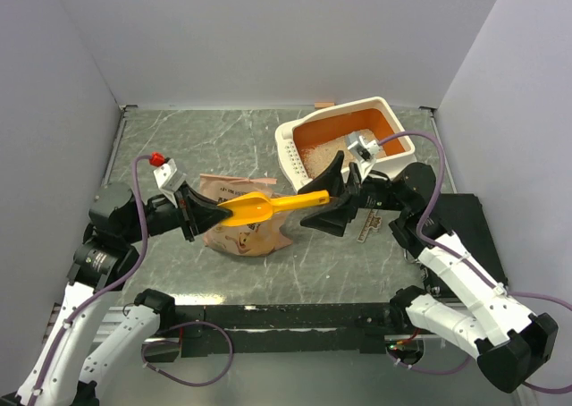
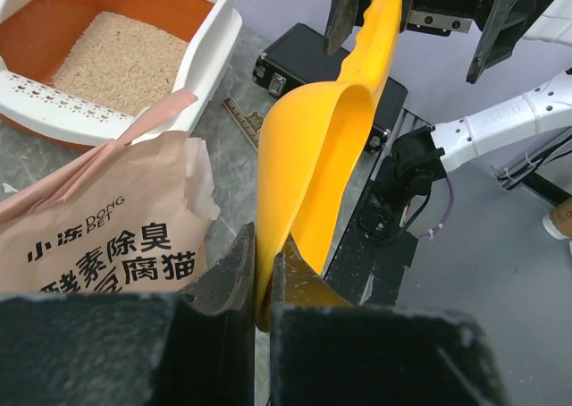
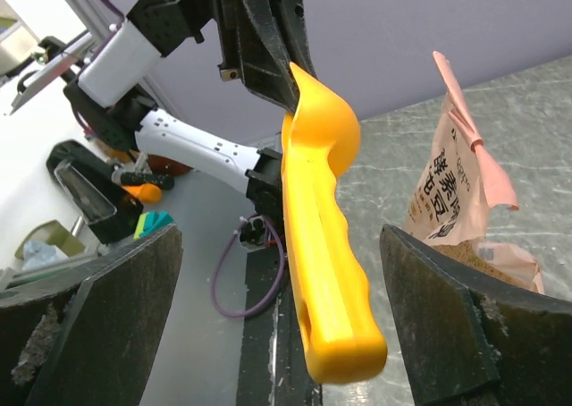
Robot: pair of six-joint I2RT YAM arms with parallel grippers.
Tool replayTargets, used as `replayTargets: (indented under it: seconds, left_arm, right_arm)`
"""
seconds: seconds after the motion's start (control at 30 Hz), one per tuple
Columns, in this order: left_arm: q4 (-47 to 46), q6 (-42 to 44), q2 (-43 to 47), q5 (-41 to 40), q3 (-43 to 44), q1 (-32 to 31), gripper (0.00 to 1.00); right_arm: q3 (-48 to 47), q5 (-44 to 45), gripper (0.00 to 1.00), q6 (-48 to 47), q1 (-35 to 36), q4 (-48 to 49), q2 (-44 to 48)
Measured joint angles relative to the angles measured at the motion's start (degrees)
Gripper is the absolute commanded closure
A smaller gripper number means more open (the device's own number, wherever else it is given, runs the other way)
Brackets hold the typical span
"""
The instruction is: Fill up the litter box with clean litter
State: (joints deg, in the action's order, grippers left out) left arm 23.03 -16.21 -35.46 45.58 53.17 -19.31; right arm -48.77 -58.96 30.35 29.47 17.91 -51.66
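L fingers (image 2: 228, 272) pinching scoop (image 2: 313, 156) rim over bag (image 2: 98, 236). R fingers (image 3: 107, 317) spread, flanking handle (image 3: 322, 245), no contact. Litter (image 2: 116, 57) sitting in litter box (image 2: 214, 30), far right.

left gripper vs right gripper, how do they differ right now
The left gripper is shut on the bowl rim of the scoop; the right gripper has its jaws wide open. The left gripper holds the scoop; the right gripper's jaws straddle its handle without touching. Both face the scoop from opposite ends.
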Motion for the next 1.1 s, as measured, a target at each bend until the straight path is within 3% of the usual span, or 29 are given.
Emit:
replayTargets:
  seconds: [0.2, 0.4, 0.77, 0.87, 1.0, 1.1]
  left_arm:
    - [0.0, 0.0, -0.55, 0.13, 0.0, 0.0, 0.99]
    - [0.0, 0.0, -0.83, 0.2, 0.0, 0.0, 0.99]
    - [-0.07, 0.11, -0.87, 2.21, 0.11, 0.0, 0.99]
    - [-0.02, 0.11, -0.9, 2.23, 0.22, 0.0, 0.98]
    - [0.15, 0.31, -1.07, 2.14, 0.33, 0.0, 0.88]
    - [0.7, 0.72, -1.84, 1.42, 1.18, 0.0, 0.66]
  right_arm:
    - [-0.04, -0.07, 0.22, -1.46, 0.94, 0.04, -1.53]
    - [-0.04, -0.22, 0.46, -1.36, 1.22, 0.96, -2.16]
    - [0.02, -0.79, 0.74, -0.5, 1.4, 2.56, -2.14]
    - [0.02, -0.76, 1.0, -0.5, 1.4, 2.51, -2.12]
    - [0.02, -0.68, 1.0, -0.61, 1.42, 1.92, -2.12]
    - [0.02, 0.04, 1.0, -1.07, 1.57, 0.46, -1.92]
